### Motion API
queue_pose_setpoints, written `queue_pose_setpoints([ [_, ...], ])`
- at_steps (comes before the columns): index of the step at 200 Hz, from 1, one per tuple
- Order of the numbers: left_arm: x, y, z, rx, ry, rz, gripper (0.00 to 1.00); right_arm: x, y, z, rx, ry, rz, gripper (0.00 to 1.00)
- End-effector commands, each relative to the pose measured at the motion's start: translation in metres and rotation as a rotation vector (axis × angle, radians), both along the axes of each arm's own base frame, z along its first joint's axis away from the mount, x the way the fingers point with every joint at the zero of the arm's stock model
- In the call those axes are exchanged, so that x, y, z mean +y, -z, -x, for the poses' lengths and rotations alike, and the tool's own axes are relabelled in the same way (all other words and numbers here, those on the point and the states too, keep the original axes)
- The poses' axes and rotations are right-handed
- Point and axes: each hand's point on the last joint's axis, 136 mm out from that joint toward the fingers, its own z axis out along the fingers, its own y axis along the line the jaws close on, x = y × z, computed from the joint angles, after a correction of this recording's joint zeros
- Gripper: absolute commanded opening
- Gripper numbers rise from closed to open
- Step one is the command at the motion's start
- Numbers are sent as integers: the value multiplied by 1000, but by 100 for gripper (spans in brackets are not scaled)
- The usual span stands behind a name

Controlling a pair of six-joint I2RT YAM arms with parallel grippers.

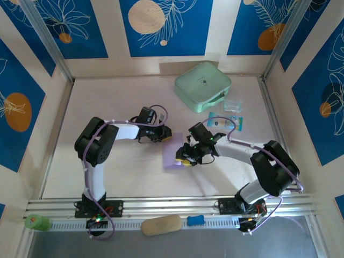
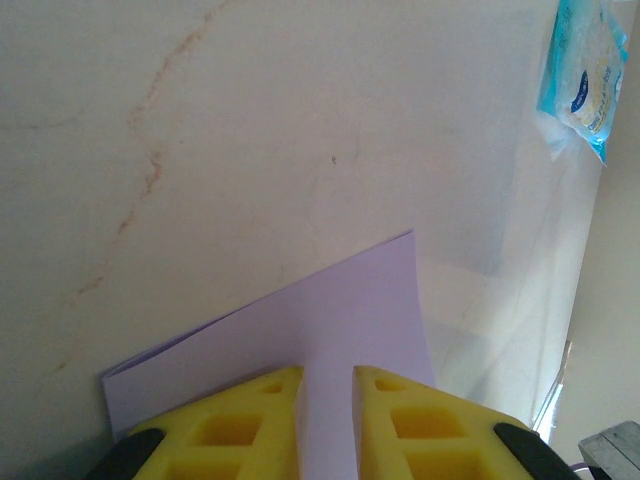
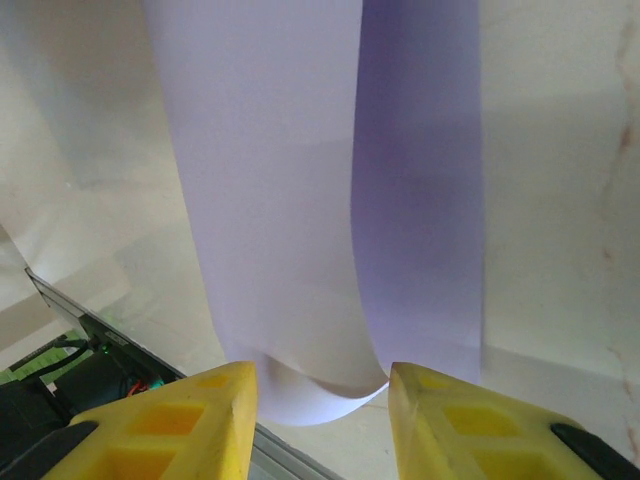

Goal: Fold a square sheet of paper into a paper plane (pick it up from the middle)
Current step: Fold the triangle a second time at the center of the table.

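The bench (image 1: 107,107) is wide and pale, and the mint-green case (image 1: 202,86) sits well back from my work. The square sheet of paper (image 1: 173,157) lies on the bench between my two hands, near the middle. It looks doubled over on itself. I see two layers at one corner in my left wrist view, and a soft, round bend in my right wrist view. No paper plane has taken shape yet, and I judge this an early fold.

The bend is not creased, and that is the risk. If I squeeze it while the two layers are out of line, the crease will set crooked and every later fold will inherit the error. If either hand drags sideways, the thin sheet could slide on the smooth bench or buckle. A hard pull from both ends might tear it.

My left hand (image 1: 161,133) is over the far-left edge of the sheet. Its fingers stand only narrowly apart and lavender shows through the slit. I cannot tell whether the tips press the paper down.

My right hand (image 3: 322,385) has its fingers well apart, straddling the rounded bend. The paper fills the gap, but nothing is clamped flat.

A small blue packet (image 2: 585,70) lies off to the side, apart from the sheet.
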Motion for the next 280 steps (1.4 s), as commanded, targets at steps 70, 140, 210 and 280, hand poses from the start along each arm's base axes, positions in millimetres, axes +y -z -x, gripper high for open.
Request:
queue_pose_setpoints([
  [70, 16, 35, 26, 130, -10, -94, 19, 13, -4, -32, -55, -35, -95, 43],
  [140, 16, 33, 27, 130, -8, -96, 19, 12, -1, -52, -82, -56, -122, 43],
  [210, 15, 30, 25, 123, -7, -91, 19, 8, 7, -57, -60, -48, -157, 37],
  [280, -3, -27, 8, -27, 2, 51, 28, -2, 26, -53, -4, 4, -80, 13],
])
